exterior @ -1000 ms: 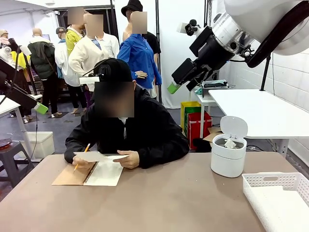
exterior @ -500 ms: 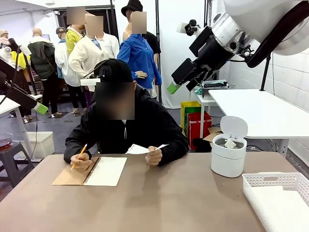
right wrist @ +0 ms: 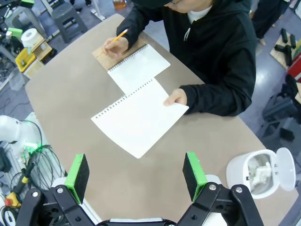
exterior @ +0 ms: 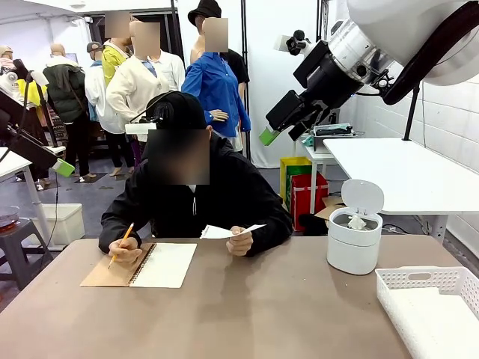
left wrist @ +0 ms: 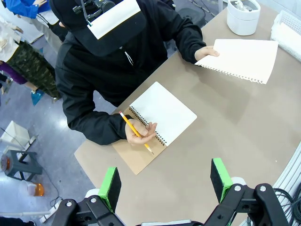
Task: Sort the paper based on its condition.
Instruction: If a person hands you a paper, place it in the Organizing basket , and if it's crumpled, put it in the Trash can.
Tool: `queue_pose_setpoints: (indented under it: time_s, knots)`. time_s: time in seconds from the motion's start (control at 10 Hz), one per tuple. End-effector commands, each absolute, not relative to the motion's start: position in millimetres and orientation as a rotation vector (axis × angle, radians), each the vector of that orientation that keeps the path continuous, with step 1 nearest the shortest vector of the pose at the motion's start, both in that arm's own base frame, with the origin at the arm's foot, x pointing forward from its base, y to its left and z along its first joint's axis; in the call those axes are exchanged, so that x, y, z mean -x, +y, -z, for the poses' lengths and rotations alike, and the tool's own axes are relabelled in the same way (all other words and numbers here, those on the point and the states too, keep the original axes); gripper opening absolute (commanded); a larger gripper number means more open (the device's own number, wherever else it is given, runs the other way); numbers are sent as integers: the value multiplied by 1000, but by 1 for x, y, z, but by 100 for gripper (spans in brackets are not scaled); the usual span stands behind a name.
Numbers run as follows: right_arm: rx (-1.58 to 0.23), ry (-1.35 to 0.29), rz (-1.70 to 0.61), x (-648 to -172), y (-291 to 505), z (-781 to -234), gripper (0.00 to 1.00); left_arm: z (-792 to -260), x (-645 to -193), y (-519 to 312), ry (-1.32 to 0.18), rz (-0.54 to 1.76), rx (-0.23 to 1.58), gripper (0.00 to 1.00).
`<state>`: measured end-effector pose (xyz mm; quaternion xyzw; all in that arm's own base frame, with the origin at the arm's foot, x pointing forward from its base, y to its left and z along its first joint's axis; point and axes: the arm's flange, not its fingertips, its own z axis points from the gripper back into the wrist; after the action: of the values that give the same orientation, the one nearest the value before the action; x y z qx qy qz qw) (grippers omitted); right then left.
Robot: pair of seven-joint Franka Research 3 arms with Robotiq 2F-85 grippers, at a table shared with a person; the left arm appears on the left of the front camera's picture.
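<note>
The person's hand [exterior: 239, 241] has lifted a torn-out sheet [right wrist: 139, 116] off the notebook [left wrist: 162, 114] toward the robot, ready for sorting, while both tools, left [left wrist: 165, 181] and right [right wrist: 135, 176], wait spread and empty above the worktop [exterior: 247, 314].

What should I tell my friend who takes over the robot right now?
Left gripper: open, empty, high above the table.
Right gripper: open, empty, also raised.
Person's hand holds a torn-out flat paper over the table; the other hand holds a pencil on the notebook.
Bin stands open with crumpled paper inside; basket sits at the table's right.
Done: sheet torn out.
Left: take and sort the sheet.
</note>
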<state>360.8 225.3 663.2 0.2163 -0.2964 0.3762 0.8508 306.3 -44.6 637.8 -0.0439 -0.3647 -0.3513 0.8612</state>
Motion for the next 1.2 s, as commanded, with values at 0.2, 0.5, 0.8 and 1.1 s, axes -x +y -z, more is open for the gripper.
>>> queue_pose_setpoints:
  time_s: [0.2, 0.5, 0.8, 1.1]
  knots:
    - [-466, -624, -785, -361, 226, -663, 100, -638, -306, -44, -764, 735, 93, 100]
    - [-466, -624, -785, -361, 226, -663, 100, -638, -306, -44, -764, 735, 93, 100]
    - [-492, -530, -685, -372, 227, -653, 100, -638, -306, -44, -764, 735, 93, 100]
    - [-570, -264, -444, -413, 231, -617, 100, -638, -306, -44, -764, 735, 93, 100]
